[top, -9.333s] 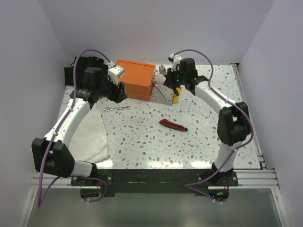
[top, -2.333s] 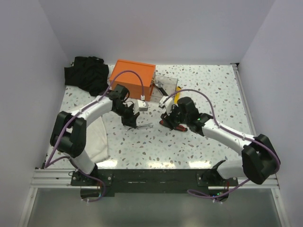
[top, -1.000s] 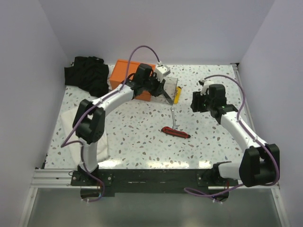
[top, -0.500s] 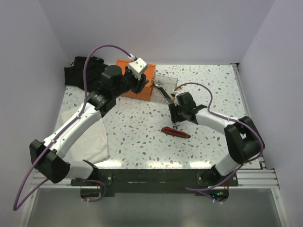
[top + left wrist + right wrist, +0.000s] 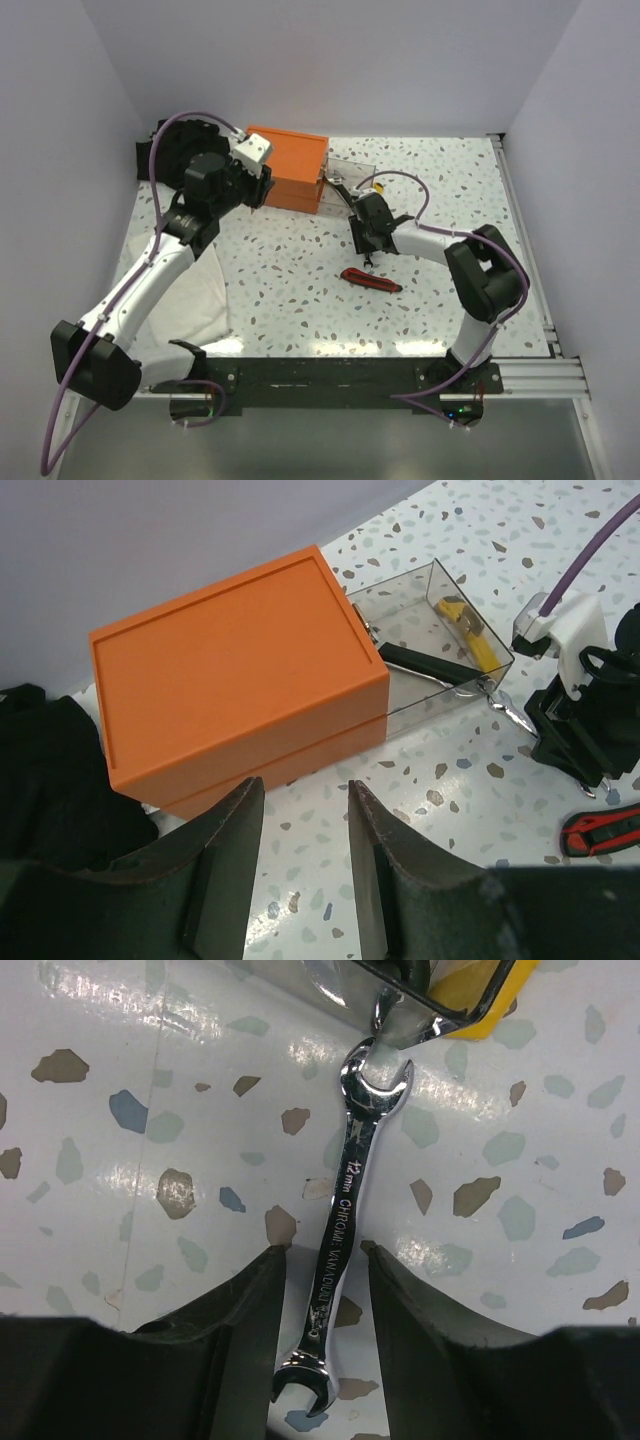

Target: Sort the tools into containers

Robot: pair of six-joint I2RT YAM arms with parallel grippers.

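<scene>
left fingers (image 5: 225, 870) parted, nothing between them, up in the air over the near side of the orange box (image 5: 230, 680). clear drawer tray (image 5: 440, 695) pulled out at the box's right end, resting on the speckled surface (image 5: 290, 260). inside the tray: slim yellow utility knife (image 5: 462, 628) toward the far end, dark-handled tool (image 5: 425, 665) lying across the near part. right fingers (image 5: 240, 1320) low over the surface just in front of the tray's outer corner, spread to either side of a silver wrench (image 5: 340, 1210), with a gap visible beside the shank, so released rather than clamped on it. wrench flat on the surface, outside the tray, its open end touching a shiny bit at the tray's corner. red-and-black utility knife (image 5: 370, 279) on the surface nearer the arm bases, apart from the wrench. black cloth bundle (image 5: 50, 770) left of the box. white cloth (image 5: 190, 290) spread at the surface's left edge, beneath the left arm.
</scene>
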